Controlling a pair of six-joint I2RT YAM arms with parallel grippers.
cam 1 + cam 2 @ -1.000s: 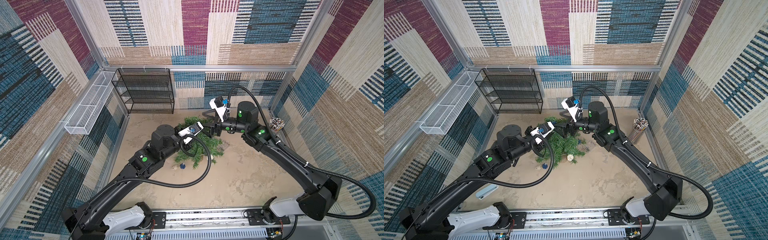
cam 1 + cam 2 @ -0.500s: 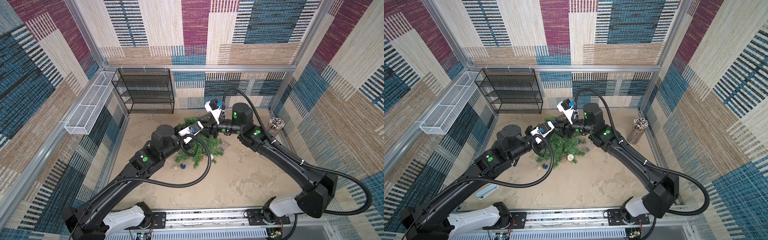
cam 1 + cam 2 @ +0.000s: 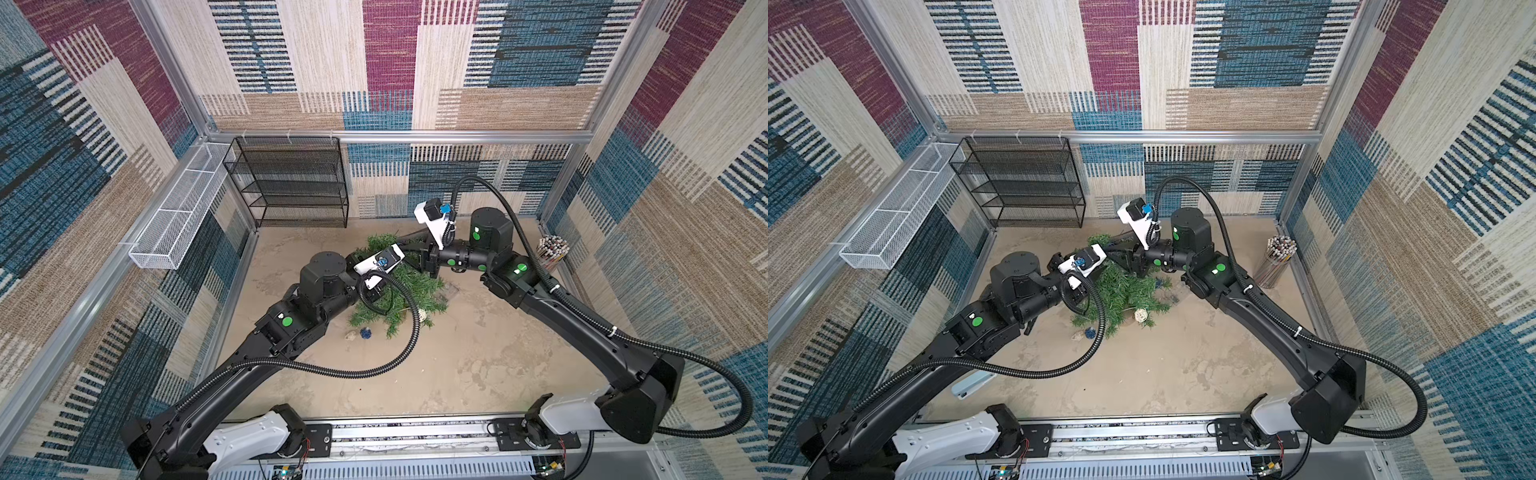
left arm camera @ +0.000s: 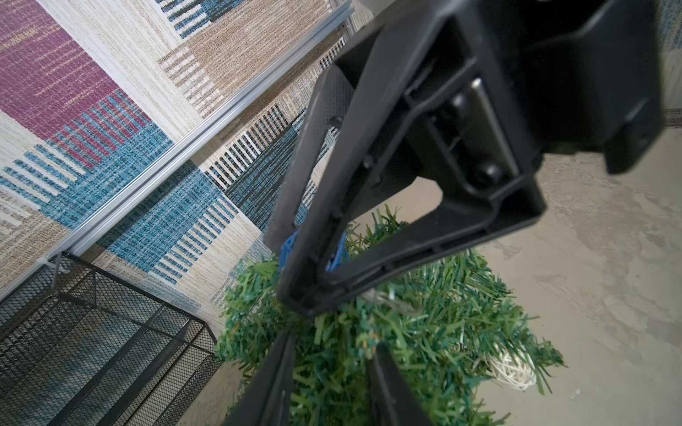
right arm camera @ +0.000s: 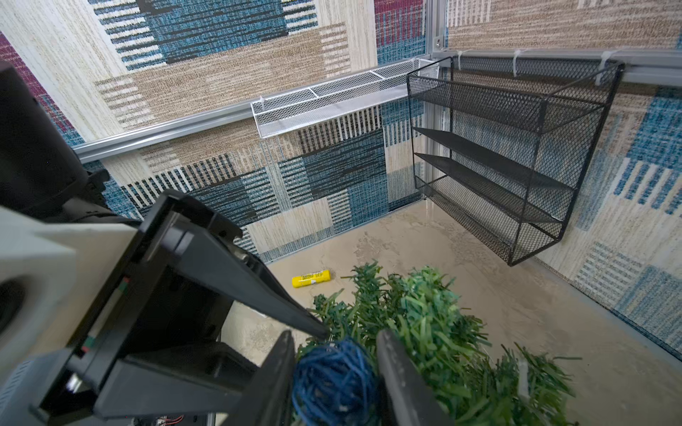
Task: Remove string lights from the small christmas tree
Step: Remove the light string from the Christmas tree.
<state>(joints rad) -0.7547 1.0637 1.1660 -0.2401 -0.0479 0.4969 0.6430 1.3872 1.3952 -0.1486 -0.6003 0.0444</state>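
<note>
The small christmas tree (image 3: 415, 291) (image 3: 1125, 291), a bushy green pine, is on the sandy floor between the two arms. In the right wrist view my right gripper (image 5: 335, 337) is shut on a dark blue woven ball (image 5: 334, 380) of the string lights, at the tree's top. My left gripper (image 4: 334, 343) is sunk in the needles just beside it, its fingers (image 4: 280, 369) either side of a tuft of branches. A cream ball (image 3: 424, 314) (image 4: 513, 369) hangs low in the tree. Another blue ball (image 3: 365, 332) lies on the floor at its foot.
A black mesh shelf (image 3: 291, 183) hangs on the back wall and a white wire basket (image 3: 178, 212) on the left wall. A clear cup of coloured sticks (image 3: 550, 251) stands at the right wall. A yellow tube (image 5: 312, 278) lies on the floor to the left of the tree.
My right gripper has moved only a little at the tree's top and its jaws have come in from wide open onto the blue ball. The left arm has hardly moved.
</note>
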